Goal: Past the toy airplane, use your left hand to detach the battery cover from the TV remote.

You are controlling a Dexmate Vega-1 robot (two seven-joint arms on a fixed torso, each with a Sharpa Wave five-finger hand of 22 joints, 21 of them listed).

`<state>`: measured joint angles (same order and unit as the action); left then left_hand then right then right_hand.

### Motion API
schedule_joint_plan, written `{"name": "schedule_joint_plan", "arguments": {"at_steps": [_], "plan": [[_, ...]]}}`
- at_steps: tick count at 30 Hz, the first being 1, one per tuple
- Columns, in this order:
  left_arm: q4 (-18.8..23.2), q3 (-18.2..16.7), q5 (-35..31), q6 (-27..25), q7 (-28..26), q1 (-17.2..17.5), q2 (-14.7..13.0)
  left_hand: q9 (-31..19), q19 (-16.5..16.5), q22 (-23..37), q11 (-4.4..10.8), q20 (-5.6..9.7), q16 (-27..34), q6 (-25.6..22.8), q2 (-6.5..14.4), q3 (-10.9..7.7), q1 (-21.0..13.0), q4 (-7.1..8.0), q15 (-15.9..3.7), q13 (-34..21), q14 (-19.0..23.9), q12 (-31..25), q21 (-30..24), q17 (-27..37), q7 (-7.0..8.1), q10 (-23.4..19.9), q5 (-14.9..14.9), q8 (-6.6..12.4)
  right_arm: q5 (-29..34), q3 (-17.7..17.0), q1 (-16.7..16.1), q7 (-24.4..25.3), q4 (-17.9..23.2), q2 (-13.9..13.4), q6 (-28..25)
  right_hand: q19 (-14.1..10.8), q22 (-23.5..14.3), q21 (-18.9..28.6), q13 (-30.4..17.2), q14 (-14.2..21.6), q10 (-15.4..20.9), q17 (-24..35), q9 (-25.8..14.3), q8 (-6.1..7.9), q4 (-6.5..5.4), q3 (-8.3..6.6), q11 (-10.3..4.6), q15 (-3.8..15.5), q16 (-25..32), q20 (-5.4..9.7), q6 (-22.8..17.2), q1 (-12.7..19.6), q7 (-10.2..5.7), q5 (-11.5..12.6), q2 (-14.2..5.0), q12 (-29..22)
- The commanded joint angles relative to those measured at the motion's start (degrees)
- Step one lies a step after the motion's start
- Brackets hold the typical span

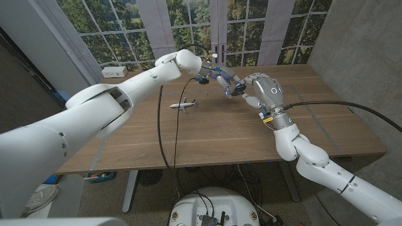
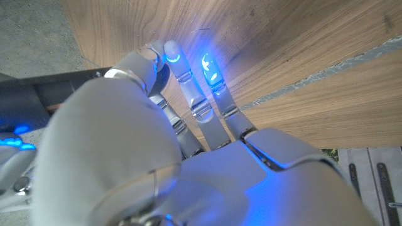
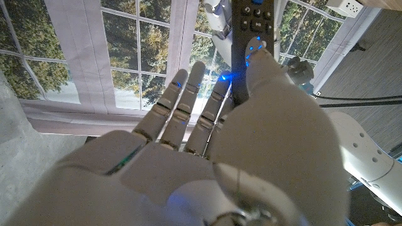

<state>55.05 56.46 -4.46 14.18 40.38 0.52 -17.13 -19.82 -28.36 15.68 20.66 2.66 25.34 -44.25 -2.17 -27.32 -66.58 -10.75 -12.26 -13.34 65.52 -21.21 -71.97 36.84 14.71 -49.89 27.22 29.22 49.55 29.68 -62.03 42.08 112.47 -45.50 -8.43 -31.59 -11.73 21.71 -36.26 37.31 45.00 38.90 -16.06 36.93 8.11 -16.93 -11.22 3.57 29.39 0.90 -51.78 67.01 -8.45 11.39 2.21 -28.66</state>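
Note:
The black TV remote [image 1: 224,80] is held up above the far middle of the table. My right hand [image 1: 256,86] grips it, thumb pressed along the remote [image 3: 246,44] below its buttons. My left hand [image 1: 206,68] reaches in from the left and meets the remote's other end. In the left wrist view the left hand [image 2: 188,144] has its long fingers stretched out over the wood, and a dark bar [image 2: 44,97] runs behind the thumb; whether it pinches anything is hidden. The white toy airplane [image 1: 183,105] lies on the table nearer me, left of both hands.
A white power strip [image 1: 114,72] sits at the table's back left corner. A black cable [image 1: 160,129] crosses the wooden table [image 1: 220,138] to its front edge. Another cable [image 1: 339,103] arcs above my right arm. Windows stand behind the table.

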Motion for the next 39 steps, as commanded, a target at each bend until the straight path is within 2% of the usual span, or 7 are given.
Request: {"name": "schedule_joint_plan", "arguments": {"at_steps": [1, 3, 6, 11, 20, 26, 39], "plan": [[0.9, -0.3, 0.1, -0.8, -0.4, 0.2, -0.2, -0.3, 0.2, -0.3, -10.5, 3.29, -0.2, -14.7, 0.5, -1.01, 0.1, 0.75, -1.38, -22.3, 0.2, -0.2, -0.6, 0.2, -14.91, -21.8, 0.3, -0.24, 0.1, -0.4, -0.8, -4.7, 1.8, -0.9, -3.2, 1.0, 0.0, 0.3, -1.2, -1.1, -3.7, 0.4, -4.0, -2.54, -2.24, 0.51, 0.08, 8.4, -1.7, -0.89, 4.4, -7.2, 0.17, -0.2, -0.05, 1.3], [0.9, -0.3, 0.1, -0.7, -0.5, 0.2, -0.2, -0.4, 0.3, -0.4, -10.57, 3.23, -0.2, -14.7, 0.5, -1.03, 0.1, 0.74, -1.38, -22.4, 0.1, -0.1, -0.8, 0.2, -15.01, -21.6, 0.3, -0.26, 0.1, -0.5, -1.0, -5.9, 2.4, -1.3, -3.7, 2.1, 0.1, 0.0, -1.6, -2.1, -5.5, 0.5, -2.4, -3.97, -2.88, 1.08, 0.03, 8.6, -2.9, -1.51, 5.7, -10.1, 0.02, 0.3, 0.88, 2.1], [0.7, -0.3, 0.2, -0.6, -0.5, 0.2, -0.2, -0.4, 0.3, -0.7, -10.5, 3.25, -0.3, -14.7, 0.5, -1.08, 0.1, 0.74, -1.38, -22.5, 0.2, 0.0, -1.1, 0.3, -15.06, -21.8, 0.3, -0.42, -0.6, -0.8, -1.2, -6.8, 2.8, -1.8, -3.5, 2.9, 0.2, -0.2, -2.0, -3.2, -7.4, 0.6, -0.5, -6.1, -3.61, 1.71, 1.13, 8.33, -4.4, -2.11, 8.4, -13.7, 0.28, 1.0, 1.89, 3.2], [0.4, -0.3, 0.2, -0.5, -0.6, 0.1, -0.1, -0.6, 0.4, -1.1, -10.53, 3.22, -0.4, -14.8, 0.5, -1.17, 0.2, 0.73, -1.38, -22.5, 0.2, 0.2, -1.5, 0.5, -14.99, -21.8, 0.3, -0.54, -2.5, -1.5, -1.6, -7.8, 3.4, -2.8, -2.2, 3.0, 0.3, -0.3, -1.3, -4.6, -9.4, 0.7, 1.0, -8.12, -4.01, 2.03, 1.51, 8.43, -5.8, -2.21, 11.4, -16.3, 0.46, 2.0, 2.57, 4.9], [0.4, -0.2, -0.1, -0.5, -0.6, 0.1, -0.3, -0.6, 0.7, -1.6, -10.67, 3.17, -0.5, -14.8, 0.5, -1.29, 0.2, 0.73, -1.38, -22.6, 0.3, 0.5, -2.1, 0.7, -14.99, -21.9, 0.3, -0.91, -6.6, -4.1, -3.4, -9.2, 5.4, -4.0, -0.2, 2.8, 0.3, -0.2, -0.7, -5.3, -9.8, 0.9, 1.7, -8.49, -4.27, 1.47, 2.01, 8.65, -6.5, -2.09, 11.2, -17.1, 0.61, 2.6, 1.48, 5.8], [0.0, -0.1, -0.1, -0.5, -0.4, 0.0, -0.2, -0.7, 0.9, -2.0, -10.56, 3.26, -0.7, -14.9, 0.5, -1.38, 0.2, 0.72, -1.38, -22.8, 0.3, 0.6, -2.5, 0.8, -15.06, -21.9, 0.2, -1.1, -6.8, -5.8, -5.3, -7.1, 6.4, -3.9, -0.3, 2.3, 0.3, 0.1, -0.2, -5.5, -9.7, 1.6, 2.3, -8.5, -3.57, 0.4, 2.07, 8.86, -6.3, -1.97, 10.5, -15.9, 0.56, 3.0, -0.17, 6.4], [-3.0, 0.2, 0.1, 0.8, -0.1, -0.9, 1.1, -1.2, 1.3, -2.8, -10.49, 3.29, -0.9, -15.0, 0.5, -1.53, 0.2, 0.73, -1.38, -23.1, 0.3, 1.0, -3.4, 1.2, -15.09, -21.9, 0.2, -1.4, -3.8, -7.5, -7.4, -5.4, 8.3, -4.0, -1.8, 1.9, 0.3, 0.5, -0.1, -6.1, -9.2, 3.6, 3.4, -8.97, -0.31, -2.41, 0.93, 9.01, -5.4, -1.17, 9.7, -10.8, -1.0, 2.6, -3.78, 7.1]]}}
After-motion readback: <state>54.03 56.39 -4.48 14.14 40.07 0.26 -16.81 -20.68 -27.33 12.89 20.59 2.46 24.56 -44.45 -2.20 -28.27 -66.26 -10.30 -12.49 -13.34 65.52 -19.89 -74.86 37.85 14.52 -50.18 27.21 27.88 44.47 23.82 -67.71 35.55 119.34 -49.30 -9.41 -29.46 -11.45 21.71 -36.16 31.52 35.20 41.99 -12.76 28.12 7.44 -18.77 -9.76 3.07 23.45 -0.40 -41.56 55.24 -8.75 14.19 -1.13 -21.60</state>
